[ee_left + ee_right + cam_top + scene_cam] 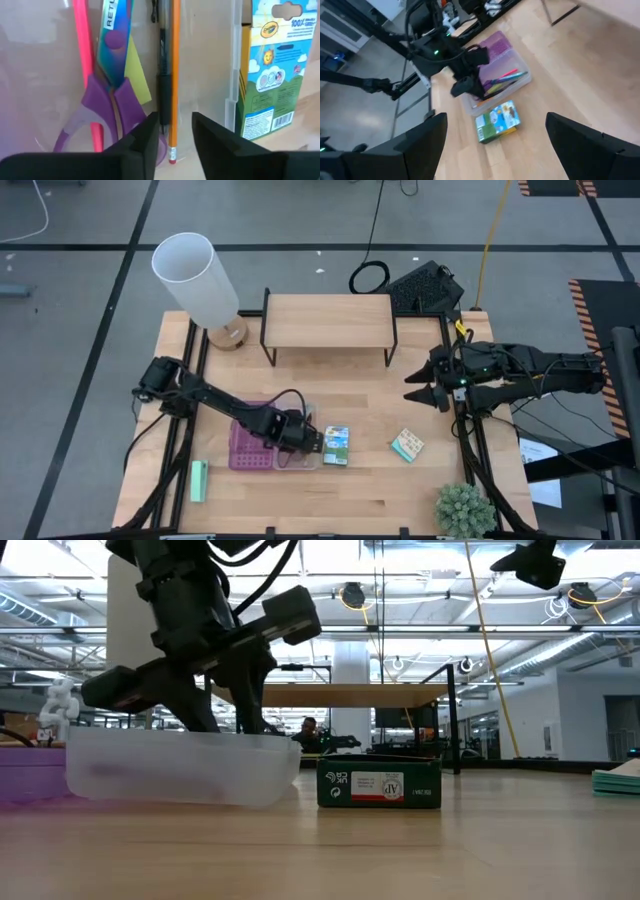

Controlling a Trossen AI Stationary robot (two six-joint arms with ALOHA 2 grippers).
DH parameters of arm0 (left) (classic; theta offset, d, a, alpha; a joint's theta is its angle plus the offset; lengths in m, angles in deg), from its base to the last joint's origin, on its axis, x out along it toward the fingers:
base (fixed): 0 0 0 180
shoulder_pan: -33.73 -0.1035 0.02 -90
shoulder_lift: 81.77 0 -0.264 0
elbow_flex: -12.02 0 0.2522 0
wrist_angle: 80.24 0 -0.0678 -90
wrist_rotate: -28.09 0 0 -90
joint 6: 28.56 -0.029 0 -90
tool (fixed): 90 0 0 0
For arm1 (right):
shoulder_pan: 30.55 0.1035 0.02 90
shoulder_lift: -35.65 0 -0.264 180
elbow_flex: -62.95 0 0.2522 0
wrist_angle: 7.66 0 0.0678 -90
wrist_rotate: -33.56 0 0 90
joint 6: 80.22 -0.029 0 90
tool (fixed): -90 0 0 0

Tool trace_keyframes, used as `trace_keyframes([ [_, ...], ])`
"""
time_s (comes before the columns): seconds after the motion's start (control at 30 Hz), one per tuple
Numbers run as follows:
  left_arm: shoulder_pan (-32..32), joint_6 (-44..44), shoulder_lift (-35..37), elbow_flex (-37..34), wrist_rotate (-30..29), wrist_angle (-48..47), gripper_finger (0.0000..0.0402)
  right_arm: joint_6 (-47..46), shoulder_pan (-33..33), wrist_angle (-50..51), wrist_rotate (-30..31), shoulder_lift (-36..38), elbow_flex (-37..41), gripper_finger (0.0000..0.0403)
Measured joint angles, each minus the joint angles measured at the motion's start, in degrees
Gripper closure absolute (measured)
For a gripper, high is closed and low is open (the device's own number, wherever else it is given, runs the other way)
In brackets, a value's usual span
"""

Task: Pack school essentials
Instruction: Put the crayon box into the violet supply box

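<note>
Pencils (173, 75), scissors (111, 65) and pen (161, 75) lie in the case (262, 446); packet (336, 445) at its 3 o'clock and pad (407, 445) remain out. Left gripper (172, 132) hovers over the case, fingers narrowly parted, empty. Right gripper (425, 387) waits at 3 o'clock, fingers wide.

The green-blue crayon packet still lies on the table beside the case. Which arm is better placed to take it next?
The left. The left gripper hovers, open, over the clear half of the case, right beside the packet. The right gripper, also open, waits at the table's right edge, farther away.
</note>
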Motion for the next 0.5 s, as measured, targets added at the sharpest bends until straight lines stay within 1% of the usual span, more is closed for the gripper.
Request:
trace_keyframes([
  [0.1, -0.41, -0.02, 0.04, 0.0, 1.03, 0.1, 0.0258, -0.61, 0.02, -0.03, -0.44, 0.06, 0.0, 0.0074],
  [0.23, -0.91, -1.5, 2.79, -0.05, 1.17, 0.23, 0.0242, -2.94, 0.02, -0.02, -0.4, 0.01, 0.0, 0.0074],
  [0.4, -1.31, -5.97, 8.05, -0.04, -3.84, -1.45, 0.0241, -8.83, 0.02, 0.0, -0.21, -0.71, 0.0, 0.0074],
  [0.5, -1.76, -9.85, 11.23, 0.0, -5.49, -3.56, 0.0241, -13.98, 0.02, 0.04, 1.14, -1.96, 0.0, 0.0074],
])
